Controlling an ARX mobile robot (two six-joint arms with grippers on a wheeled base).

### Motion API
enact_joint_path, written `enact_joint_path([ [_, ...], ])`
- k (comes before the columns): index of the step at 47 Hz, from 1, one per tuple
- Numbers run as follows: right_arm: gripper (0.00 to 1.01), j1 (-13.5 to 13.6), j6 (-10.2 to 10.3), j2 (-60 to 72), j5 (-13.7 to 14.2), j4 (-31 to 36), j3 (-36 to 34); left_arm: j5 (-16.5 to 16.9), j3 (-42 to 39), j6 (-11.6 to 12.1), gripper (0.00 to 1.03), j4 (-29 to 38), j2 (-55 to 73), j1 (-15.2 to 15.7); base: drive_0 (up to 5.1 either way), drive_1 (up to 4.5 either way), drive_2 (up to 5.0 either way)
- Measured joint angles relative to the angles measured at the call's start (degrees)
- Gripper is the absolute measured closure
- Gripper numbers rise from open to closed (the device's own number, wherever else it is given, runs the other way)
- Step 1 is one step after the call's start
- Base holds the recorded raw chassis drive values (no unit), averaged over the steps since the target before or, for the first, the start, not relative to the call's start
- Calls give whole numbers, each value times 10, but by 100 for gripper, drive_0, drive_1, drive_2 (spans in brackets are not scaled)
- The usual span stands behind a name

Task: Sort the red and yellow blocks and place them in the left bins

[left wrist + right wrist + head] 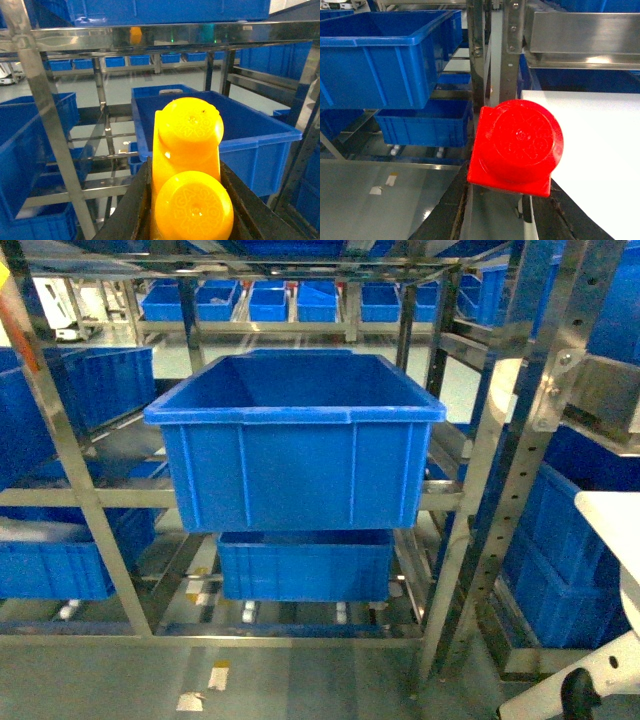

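Note:
My left gripper (185, 172) is shut on the orange-yellow block (189, 150); its two round studs face the left wrist camera between the black fingers (142, 200). Beyond it stands a large deep blue bin (252, 147) on the steel rack. My right gripper (509, 189) is shut on the glossy red block (516, 145), gripped by its lower edge. The same large bin (295, 475) fills the middle of the head view, open and showing nothing inside. It also appears at upper left in the right wrist view, as the bin (375, 70). Neither gripper shows in the head view.
Steel rack uprights (505, 470) and shelf rails (165, 37) frame the bin. A smaller blue crate (305, 565) sits below it and more crates (268, 302) line the back. A white surface (592, 150) lies to the right. Paper scraps (218, 675) lie on the floor.

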Motion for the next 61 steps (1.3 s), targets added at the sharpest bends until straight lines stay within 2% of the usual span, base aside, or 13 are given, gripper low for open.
enact_joint_path([
  [53,74,0,0,0,0,0,0,0,0,0,76,0,0,0,-498,244,244],
  [61,74,0,0,-3,-2,1,-1,-6,0,0,76,-1,0,4,0,0,0],
])
